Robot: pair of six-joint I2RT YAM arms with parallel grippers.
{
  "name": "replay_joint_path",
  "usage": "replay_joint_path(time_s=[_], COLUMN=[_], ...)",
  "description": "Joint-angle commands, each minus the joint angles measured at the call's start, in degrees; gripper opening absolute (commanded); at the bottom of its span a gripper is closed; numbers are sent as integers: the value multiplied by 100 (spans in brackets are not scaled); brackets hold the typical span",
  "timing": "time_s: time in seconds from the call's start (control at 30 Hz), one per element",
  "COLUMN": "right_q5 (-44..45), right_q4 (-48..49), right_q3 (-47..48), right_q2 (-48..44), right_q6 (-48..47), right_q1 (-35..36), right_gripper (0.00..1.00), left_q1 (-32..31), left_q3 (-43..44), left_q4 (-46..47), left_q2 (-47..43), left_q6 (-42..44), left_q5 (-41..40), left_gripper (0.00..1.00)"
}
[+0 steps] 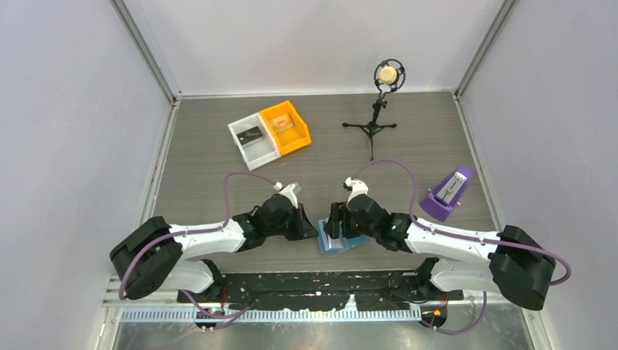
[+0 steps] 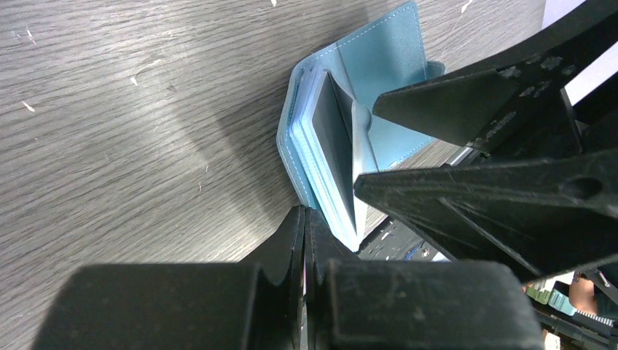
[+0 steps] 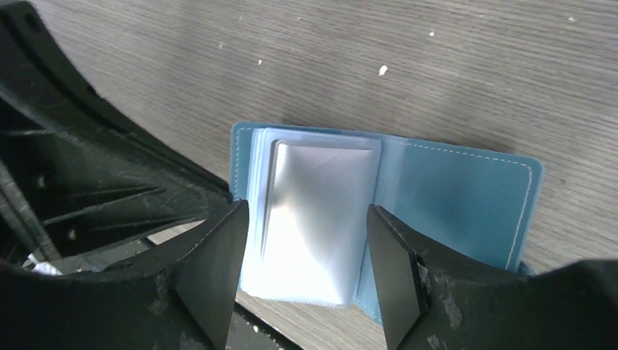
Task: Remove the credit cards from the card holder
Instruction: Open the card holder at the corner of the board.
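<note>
Your light-blue, book-like folding card holder (image 1: 341,242) (image 2: 364,80) (image 3: 466,197) lies open on the grey wood-grain table (image 1: 204,175), at its near edge between the two arms. Its stack of clear plastic sleeves (image 3: 313,211) (image 2: 324,182) stands partly lifted off the inner cover. From the left wrist view, a dark flat panel (image 2: 334,135) shows among those sleeves; you cannot tell whether it is one of the credit cards.

Your right tool (image 3: 304,215) (image 1: 337,226) hangs directly over the holder with its jaws spread, one on either side of the sleeve stack. Whether they touch the plastic is unclear.

Your left tool (image 2: 304,219) (image 1: 306,227) sits just left of the holder, jaws pressed together on nothing, their tips close to the sleeve edges.

Well beyond the holder, towards the far left, stand a white plastic bin (image 1: 253,142) and an orange plastic bin (image 1: 286,125), side by side.
</note>
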Motion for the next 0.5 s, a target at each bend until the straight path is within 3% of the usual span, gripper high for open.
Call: replay_joint_path(time_s=[0.0,0.47], right_q5=[542,969], right_q4=[413,-84], right_q3=[120,35], right_q2=[132,28], right_q6=[76,-134], right_q1=[36,13], right_gripper=[67,55], left_q1=[-42,-42], left_q3=[138,77], left_q4=[214,98], left_q2=[-129,-258], left_q6=[41,62], left_q5=[60,-12], left_gripper=[0,0])
